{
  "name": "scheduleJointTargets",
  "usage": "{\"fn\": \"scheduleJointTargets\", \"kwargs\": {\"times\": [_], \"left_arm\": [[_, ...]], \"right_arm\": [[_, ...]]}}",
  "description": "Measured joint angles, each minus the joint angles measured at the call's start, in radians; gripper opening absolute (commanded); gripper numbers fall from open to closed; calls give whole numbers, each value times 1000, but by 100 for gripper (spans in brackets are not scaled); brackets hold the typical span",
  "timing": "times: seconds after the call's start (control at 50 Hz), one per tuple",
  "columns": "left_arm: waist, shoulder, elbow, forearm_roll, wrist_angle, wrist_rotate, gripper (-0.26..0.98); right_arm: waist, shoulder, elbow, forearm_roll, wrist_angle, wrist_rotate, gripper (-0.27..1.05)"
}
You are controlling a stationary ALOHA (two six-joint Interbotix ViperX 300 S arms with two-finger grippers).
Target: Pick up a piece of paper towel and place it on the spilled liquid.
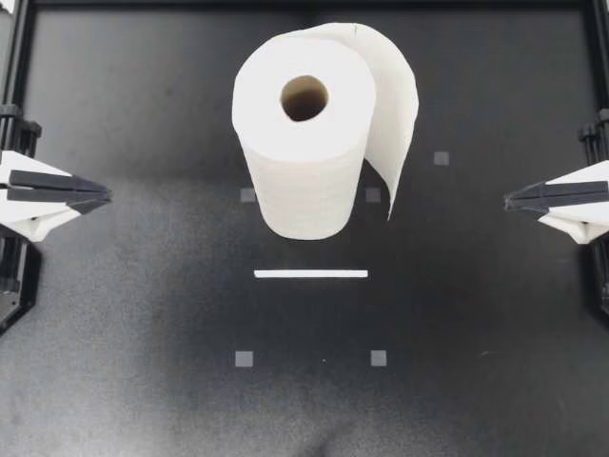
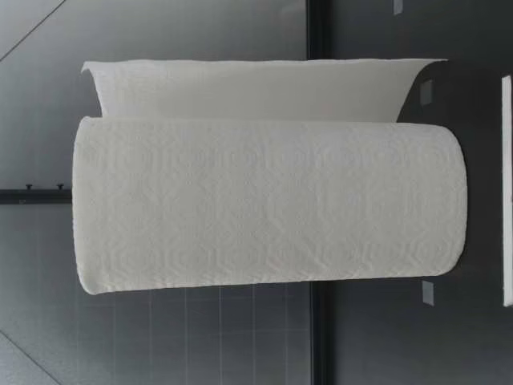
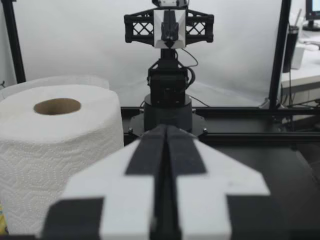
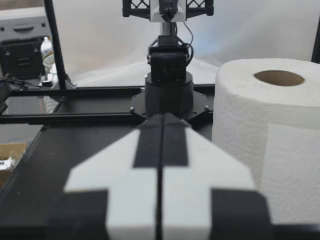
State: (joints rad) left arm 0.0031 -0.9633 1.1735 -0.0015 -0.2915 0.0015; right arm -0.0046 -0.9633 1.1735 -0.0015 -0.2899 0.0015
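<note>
A white paper towel roll [image 1: 304,133] stands upright at the middle back of the black table, with a loose sheet [image 1: 395,114] hanging off its right side. The roll [image 2: 264,204] fills the low view, its loose sheet [image 2: 256,88] curling away behind it. My left gripper [image 1: 107,194] rests shut at the table's left edge, far from the roll. My right gripper [image 1: 508,201] rests shut at the right edge. The roll [image 3: 55,150] stands beside the shut left gripper [image 3: 166,131] in the left wrist view. In the right wrist view the roll [image 4: 270,135] stands beside the shut right gripper [image 4: 163,119]. No liquid shows.
A thin white strip [image 1: 311,274] lies flat in front of the roll. Small grey square markers [image 1: 244,359] dot the black table [image 1: 143,333]. A black frame [image 1: 304,5] borders the back.
</note>
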Motion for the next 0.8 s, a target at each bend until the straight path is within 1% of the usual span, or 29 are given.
{"fn": "scheduleJointTargets", "kwargs": {"times": [0.06, 0.18, 0.3, 0.42, 0.5, 0.62, 0.7, 0.8], "left_arm": [[5, 2, -2, 0, 0, 8, 11], [15, 12, -9, 0, -2, 2, 11], [20, 58, -43, -3, -2, 3, 11], [48, 143, -106, -5, 0, 3, 11], [78, 207, -160, -5, 2, 5, 10], [121, 310, -241, -5, 26, 11, 10], [146, 368, -296, -5, 72, 11, 10], [170, 442, -364, -2, 149, 14, 10]], "right_arm": [[0, 3, 2, 0, 0, 0, 7], [-3, 29, -5, 0, 52, 2, 7], [-28, 87, -78, -3, 261, 0, 7], [-46, 149, -201, -48, 558, -8, 7], [-46, 173, -276, -103, 713, -6, 7], [-32, 186, -359, -184, 841, 5, 7], [25, 207, -396, -278, 911, 37, 7], [118, 258, -431, -453, 1011, 187, 7]]}}
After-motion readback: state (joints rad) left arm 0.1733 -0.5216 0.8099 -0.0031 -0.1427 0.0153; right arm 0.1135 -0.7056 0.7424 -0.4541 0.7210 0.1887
